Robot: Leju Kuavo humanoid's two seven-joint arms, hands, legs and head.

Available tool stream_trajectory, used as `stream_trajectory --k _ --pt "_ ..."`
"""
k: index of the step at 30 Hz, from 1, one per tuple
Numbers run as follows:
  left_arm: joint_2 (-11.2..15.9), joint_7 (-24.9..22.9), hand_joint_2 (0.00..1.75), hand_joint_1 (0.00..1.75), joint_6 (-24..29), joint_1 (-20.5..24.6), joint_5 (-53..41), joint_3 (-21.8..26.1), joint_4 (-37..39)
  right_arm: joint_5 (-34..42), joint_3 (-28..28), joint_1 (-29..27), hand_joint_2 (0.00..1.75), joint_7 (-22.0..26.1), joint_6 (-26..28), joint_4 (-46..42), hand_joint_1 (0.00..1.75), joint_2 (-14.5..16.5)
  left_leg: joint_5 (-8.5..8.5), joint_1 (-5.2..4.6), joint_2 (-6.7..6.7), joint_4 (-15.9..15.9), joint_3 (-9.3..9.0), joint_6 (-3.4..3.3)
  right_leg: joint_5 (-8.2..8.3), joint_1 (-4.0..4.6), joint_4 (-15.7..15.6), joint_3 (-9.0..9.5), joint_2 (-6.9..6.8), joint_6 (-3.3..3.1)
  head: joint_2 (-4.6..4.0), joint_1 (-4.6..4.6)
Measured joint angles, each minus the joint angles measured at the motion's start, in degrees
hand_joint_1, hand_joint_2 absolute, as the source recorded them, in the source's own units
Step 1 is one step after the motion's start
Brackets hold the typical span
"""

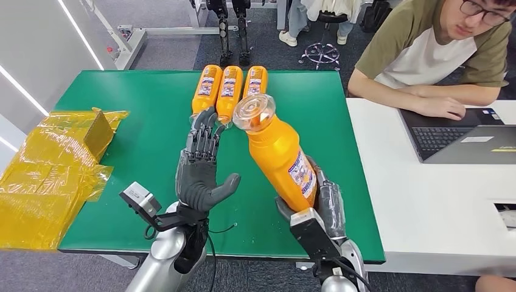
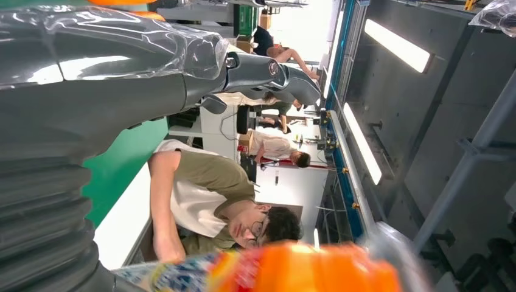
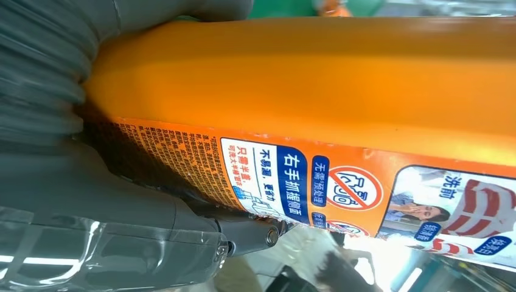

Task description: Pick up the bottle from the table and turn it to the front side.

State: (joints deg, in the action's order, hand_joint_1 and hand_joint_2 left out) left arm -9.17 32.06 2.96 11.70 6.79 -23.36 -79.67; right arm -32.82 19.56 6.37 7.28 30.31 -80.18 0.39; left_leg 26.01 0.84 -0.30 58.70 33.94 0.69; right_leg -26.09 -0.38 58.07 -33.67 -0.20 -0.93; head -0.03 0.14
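Orange plastic catches the eye first: the bottle [image 1: 281, 159] is off the table, gripped low on its body by the right hand [image 1: 319, 204], and it leans with its clear cap [image 1: 254, 113] tipped up and toward the robot's left. Its printed label [image 1: 302, 172] faces the robot's right side in the head view. The right wrist view has the same bottle [image 3: 316, 79] lying right along the hand [image 3: 91, 182], with the label [image 3: 341, 182] (blue and white panels, a red prohibition circle) running down its side and the thick grey thumb pressed against its upper edge.

Beside it the left hand [image 1: 199, 170] is raised over the green table [image 1: 146, 121], palm upright, fingers straight and apart, thumb stuck out toward the bottle, and it holds nothing. Its fingertips [image 1: 204, 118] stand near the clear cap, and a gap shows between the hand and the bottle's body.

Three more orange bottles [image 1: 230, 88] lie side by side at the far edge of the green table, caps toward the robot. Crumpled yellow film wrapping [image 1: 52, 164] covers the table's left end. To the right, at a white table [image 1: 426, 201], a person [image 1: 438, 55] sits leaning over a laptop [image 1: 462, 137] with a forearm laid across the desk
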Motion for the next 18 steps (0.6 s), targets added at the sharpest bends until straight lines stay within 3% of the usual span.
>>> stream_trajectory --k 8,18 --pt "0.38 0.00 1.75 0.00 -0.01 -0.56 -0.72 0.04 -0.85 -6.58 -1.87 4.40 1.75 -4.69 -7.26 4.89 1.75 -2.15 -0.02 0.00 0.01 0.00 0.00 -0.01 0.02 0.00 0.00 0.01 0.00 0.00 -0.01 0.01" --pt "0.38 0.00 1.75 0.00 -0.20 -0.28 -0.78 0.04 -1.00 -9.54 -1.76 10.05 1.75 -3.91 -8.99 8.26 1.75 -3.50 -0.03 0.00 0.01 0.01 0.00 -0.01 0.03 0.00 0.01 -0.01 0.00 -0.01 0.01 0.01"
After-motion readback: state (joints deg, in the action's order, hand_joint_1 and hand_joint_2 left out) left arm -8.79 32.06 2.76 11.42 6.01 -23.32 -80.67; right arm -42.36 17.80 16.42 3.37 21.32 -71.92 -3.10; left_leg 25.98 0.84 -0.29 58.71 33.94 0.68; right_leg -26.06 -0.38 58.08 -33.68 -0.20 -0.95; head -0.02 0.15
